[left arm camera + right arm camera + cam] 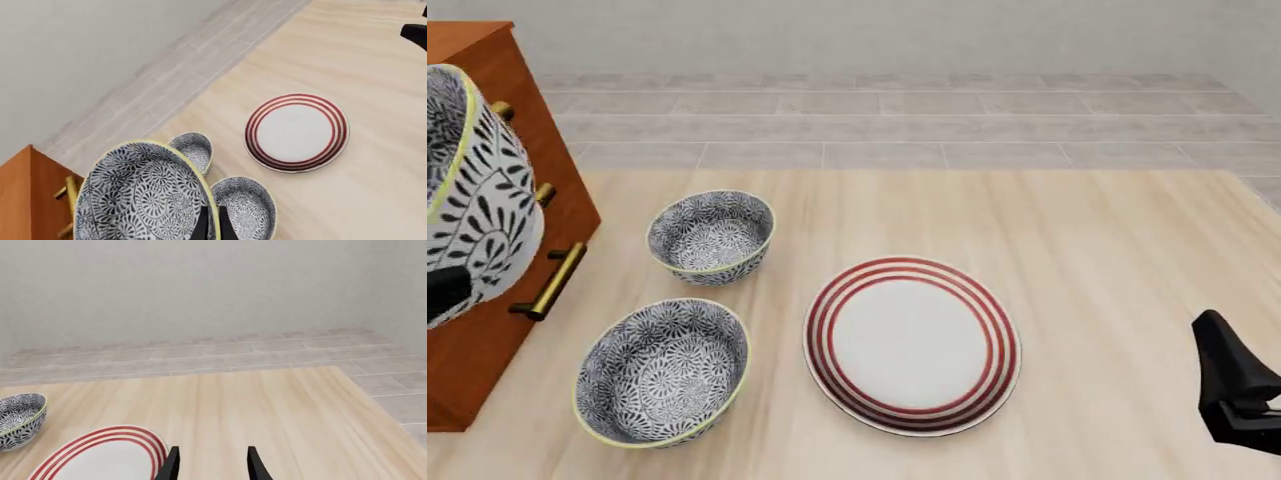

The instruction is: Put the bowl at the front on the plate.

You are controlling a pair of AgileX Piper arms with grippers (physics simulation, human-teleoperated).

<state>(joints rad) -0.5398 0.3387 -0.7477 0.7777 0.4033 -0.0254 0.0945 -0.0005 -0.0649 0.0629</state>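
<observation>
Left gripper [212, 225] clamped; right gripper [211, 465] agape.

1. No text, label, brand, number or sign can be read in any view.
2. The plate [912, 345] bears only red rings; the bowl [143, 195] carries only a floral pattern, with no lettering.
</observation>
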